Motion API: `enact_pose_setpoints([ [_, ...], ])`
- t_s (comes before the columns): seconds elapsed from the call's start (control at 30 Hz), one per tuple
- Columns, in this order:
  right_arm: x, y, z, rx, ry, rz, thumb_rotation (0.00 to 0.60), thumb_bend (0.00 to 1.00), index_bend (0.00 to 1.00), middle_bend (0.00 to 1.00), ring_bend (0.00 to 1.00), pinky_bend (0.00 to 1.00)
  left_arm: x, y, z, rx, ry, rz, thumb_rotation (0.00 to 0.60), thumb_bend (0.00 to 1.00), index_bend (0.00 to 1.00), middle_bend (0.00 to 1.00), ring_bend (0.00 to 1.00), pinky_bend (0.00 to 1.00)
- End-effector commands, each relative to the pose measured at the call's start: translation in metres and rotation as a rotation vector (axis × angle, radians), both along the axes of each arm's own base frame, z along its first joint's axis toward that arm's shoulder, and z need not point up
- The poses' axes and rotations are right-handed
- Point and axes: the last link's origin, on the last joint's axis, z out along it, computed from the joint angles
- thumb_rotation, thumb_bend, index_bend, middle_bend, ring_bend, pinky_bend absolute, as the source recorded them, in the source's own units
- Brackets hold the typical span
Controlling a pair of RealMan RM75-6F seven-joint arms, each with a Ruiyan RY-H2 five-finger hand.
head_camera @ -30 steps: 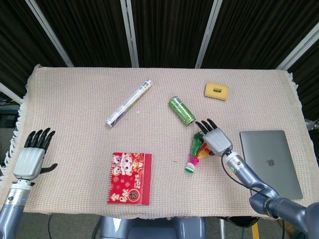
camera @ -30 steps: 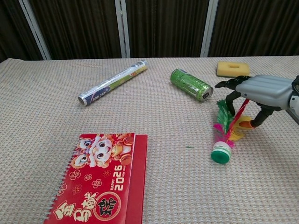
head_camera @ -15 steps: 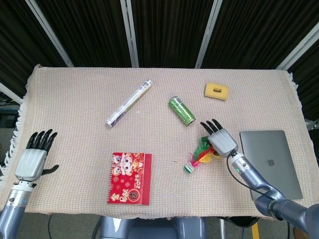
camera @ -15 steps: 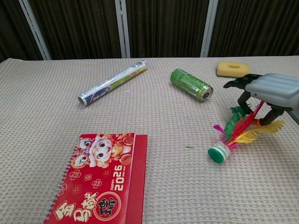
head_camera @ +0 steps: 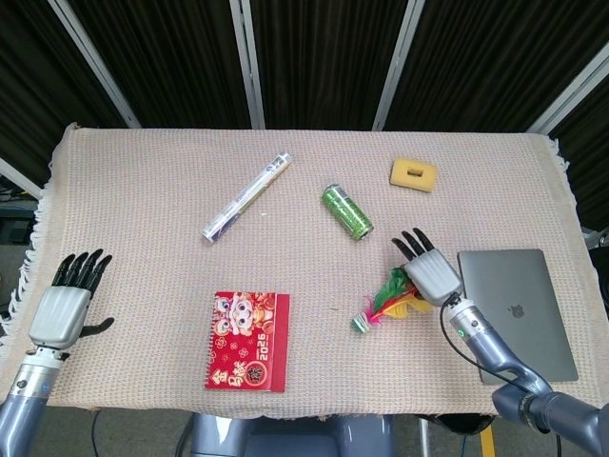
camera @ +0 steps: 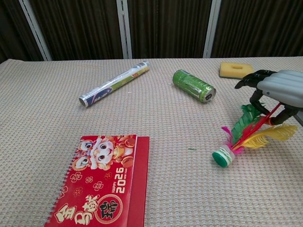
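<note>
Woven cloth [head_camera: 143, 190]: shuttlecock [camera: 239, 139] lies slanted, base camera-left, feathers seemingly touching right hand [camera: 279, 90].

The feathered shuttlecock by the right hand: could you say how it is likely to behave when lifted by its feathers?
The shuttlecock probably weighs little. Its feathers look thin, so they may bend under the right hand. The green base would likely hang lowest.

Right hand [camera: 283, 90] chopped off at the chest view's 3 o'clock edge, laptop [head_camera: 519, 309] partly covered by that arm, calendar [camera: 102, 182] clipped at 6 o'clock, left hand totally outside chest view.
</note>
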Motion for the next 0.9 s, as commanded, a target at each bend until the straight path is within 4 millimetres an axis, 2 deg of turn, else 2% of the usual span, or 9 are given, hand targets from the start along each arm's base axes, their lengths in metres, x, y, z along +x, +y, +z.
enact_pose_setpoints([
  [0.03,0.010,0.014,0.015,-0.042,0.018,0.034,0.600,0.35,0.75,0.11,0.00,0.00,0.001,-0.002,0.002,-0.006,-0.012,-0.008,0.600,0.01,0.00,0.00,0.00,0.00],
  [0.5,0.053,0.088,0.039,-0.127,0.094,0.121,0.600,0.35,0.70,0.10,0.00,0.00,0.004,-0.010,0.011,-0.056,-0.072,-0.050,0.600,0.01,0.00,0.00,0.00,0.00],
  [0.6,0.061,0.102,0.038,-0.152,0.106,0.136,0.600,0.35,0.64,0.06,0.00,0.00,0.004,-0.012,0.012,-0.073,-0.082,-0.060,0.600,0.01,0.00,0.00,0.00,0.00],
  [0.73,0.067,0.117,0.035,-0.153,0.132,0.131,0.600,0.33,0.49,0.00,0.00,0.00,0.005,-0.014,0.015,-0.081,-0.095,-0.069,0.600,0.01,0.00,0.00,0.00,0.00],
  [0.9,0.076,0.133,0.030,-0.141,0.142,0.142,0.600,0.29,0.41,0.00,0.00,0.00,0.006,-0.018,0.018,-0.091,-0.110,-0.082,0.600,0.01,0.00,0.00,0.00,0.00],
])
